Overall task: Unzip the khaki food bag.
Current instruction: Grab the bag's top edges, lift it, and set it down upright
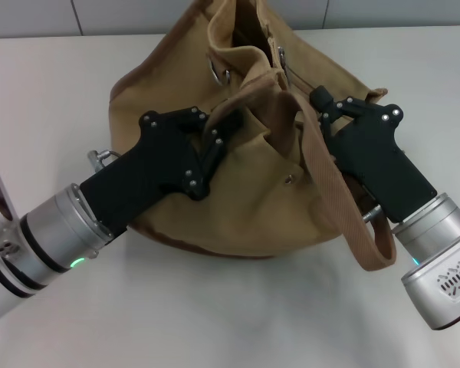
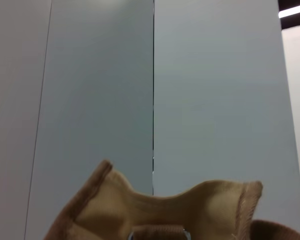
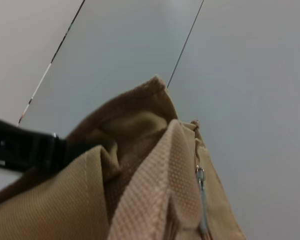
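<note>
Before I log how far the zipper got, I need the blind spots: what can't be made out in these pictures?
- Zipper track: head view, folds of the khaki food bag cover most of it, so how far it is open is unclear.
- Left claw tips: head view, sunk in the canvas.
- Right claw tips: head view, partly behind the strap handle.
- Bag's far side: head view, cut off by the top edge.
- Left wrist view: only a fabric edge shows.
</note>
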`<state>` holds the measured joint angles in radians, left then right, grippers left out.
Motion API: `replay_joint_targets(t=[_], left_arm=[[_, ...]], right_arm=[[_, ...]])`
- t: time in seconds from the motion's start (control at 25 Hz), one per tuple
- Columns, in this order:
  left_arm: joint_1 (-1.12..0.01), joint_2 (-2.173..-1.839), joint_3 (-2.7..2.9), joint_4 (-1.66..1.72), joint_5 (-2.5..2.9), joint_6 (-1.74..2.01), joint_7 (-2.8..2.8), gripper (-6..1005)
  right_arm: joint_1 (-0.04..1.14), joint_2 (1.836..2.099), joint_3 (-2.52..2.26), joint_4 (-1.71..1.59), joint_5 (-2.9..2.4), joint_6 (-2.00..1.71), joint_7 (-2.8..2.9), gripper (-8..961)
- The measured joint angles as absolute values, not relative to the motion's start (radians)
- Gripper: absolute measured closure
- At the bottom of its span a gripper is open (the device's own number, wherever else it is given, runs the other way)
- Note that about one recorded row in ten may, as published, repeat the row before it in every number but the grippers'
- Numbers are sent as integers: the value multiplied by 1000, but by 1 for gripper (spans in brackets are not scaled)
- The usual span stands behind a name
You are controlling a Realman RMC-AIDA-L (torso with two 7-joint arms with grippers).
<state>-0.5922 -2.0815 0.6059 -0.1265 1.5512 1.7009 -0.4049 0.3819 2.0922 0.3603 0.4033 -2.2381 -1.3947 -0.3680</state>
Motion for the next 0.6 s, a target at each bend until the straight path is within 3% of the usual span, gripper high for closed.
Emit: replay_joint_targets(t=[0.44, 0.6], left_arm=[[-583, -2082, 613, -118, 1554, 1690, -405, 938], [-585, -2082, 613, -122, 1554, 1677, -405, 938]], right_arm=[[379, 2086, 434, 366, -2238, -1518, -54, 940], [392, 2083, 465, 305, -2240, -1582, 154, 755]])
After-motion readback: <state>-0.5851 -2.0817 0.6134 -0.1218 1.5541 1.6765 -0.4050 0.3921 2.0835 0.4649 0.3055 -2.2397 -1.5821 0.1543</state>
